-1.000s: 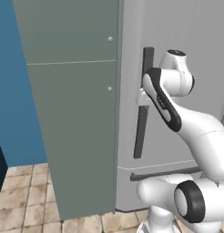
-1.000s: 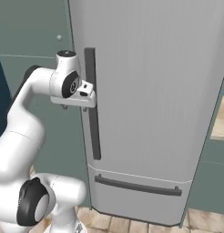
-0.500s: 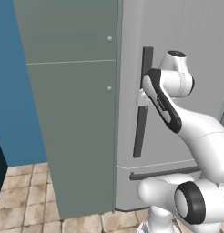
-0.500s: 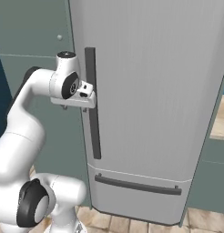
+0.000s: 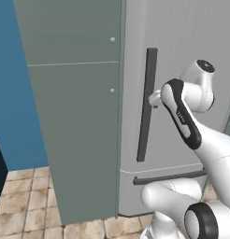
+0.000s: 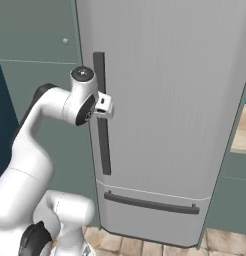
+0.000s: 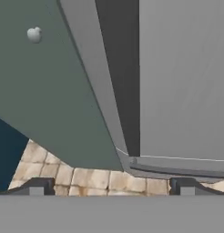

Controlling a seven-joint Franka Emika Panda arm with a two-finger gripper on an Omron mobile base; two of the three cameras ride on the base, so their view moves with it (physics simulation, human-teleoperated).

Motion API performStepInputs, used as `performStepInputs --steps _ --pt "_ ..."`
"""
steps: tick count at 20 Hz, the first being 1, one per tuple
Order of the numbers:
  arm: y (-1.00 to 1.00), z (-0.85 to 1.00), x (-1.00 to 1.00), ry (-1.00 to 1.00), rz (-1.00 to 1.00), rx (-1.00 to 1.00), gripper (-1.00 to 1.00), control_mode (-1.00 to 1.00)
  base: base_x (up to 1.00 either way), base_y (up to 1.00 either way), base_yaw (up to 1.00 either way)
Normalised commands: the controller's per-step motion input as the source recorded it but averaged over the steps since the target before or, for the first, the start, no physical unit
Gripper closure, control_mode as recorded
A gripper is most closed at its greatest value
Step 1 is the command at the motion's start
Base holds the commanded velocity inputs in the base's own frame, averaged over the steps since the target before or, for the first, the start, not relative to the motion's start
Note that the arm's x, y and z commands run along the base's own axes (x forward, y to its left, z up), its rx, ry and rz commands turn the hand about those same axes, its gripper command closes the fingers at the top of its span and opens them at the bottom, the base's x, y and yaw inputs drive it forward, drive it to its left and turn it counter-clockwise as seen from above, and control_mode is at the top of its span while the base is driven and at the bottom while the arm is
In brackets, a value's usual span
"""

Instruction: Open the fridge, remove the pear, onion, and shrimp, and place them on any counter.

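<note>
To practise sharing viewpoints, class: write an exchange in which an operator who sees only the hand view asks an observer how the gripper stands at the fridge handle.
Operator: How high on the handle is the hand?
Observer: The gripper is level with the upper half of the fridge handle, close against it.
Operator: Has the door come open at all?
Observer: No. In the right base view the fridge door sits flush and shut.
</note>
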Motion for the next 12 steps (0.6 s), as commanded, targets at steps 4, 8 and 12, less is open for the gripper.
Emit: performStepInputs --steps 4,8,12 --pt "0.0 0.02 0.22 -0.32 -0.08 0.08 -1.0 -1.0 0.0 0.0 0.0" --pt "0.0 0.23 0.19 -0.06 -0.1 0.05 -1.0 -1.0 0.0 0.0 0.0" --pt "-0.04 0.4 0.02 0.04 -0.11 0.02 -1.0 -1.0 0.0 0.0 0.0"
